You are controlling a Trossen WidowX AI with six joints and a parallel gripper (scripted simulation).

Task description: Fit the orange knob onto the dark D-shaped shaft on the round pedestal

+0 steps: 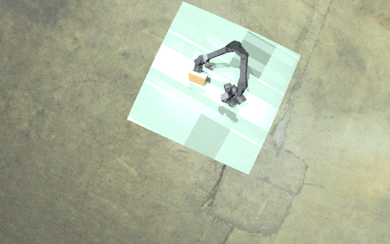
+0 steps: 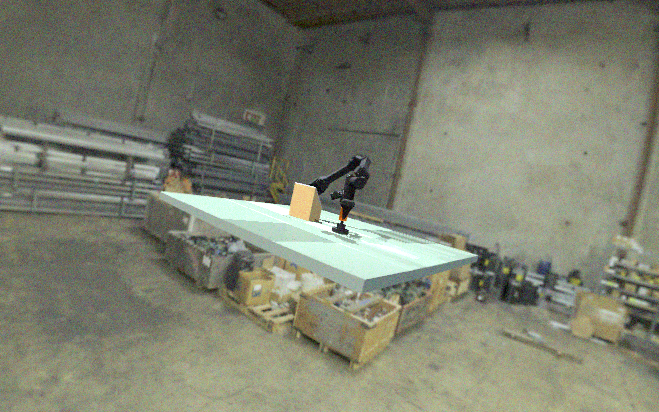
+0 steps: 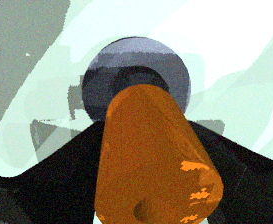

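Note:
The orange knob (image 2: 340, 216) (image 3: 149, 145) is upright between the fingers of my gripper (image 2: 343, 208) (image 3: 144, 128), which is shut on it. The dark round pedestal (image 2: 340, 230) (image 3: 174, 62) stands on the table below. In the exterior view a short piece of the dark shaft (image 2: 341, 223) shows between the knob's lower end and the pedestal, so the knob is not down on the pedestal. I cannot tell whether the knob touches the shaft's top. In the wrist view the knob's lower end covers the shaft's top. The flat sides are hidden. In the top view the arm hides the knob.
A tan-orange block (image 1: 196, 79) (image 2: 302, 202) stands beside the arm's base, on the pale green table (image 1: 166, 112) (image 2: 352, 266). The arm (image 1: 243, 69) (image 2: 336, 174) bends high between the block and the pedestal. Shadows and bright bands cross the table top.

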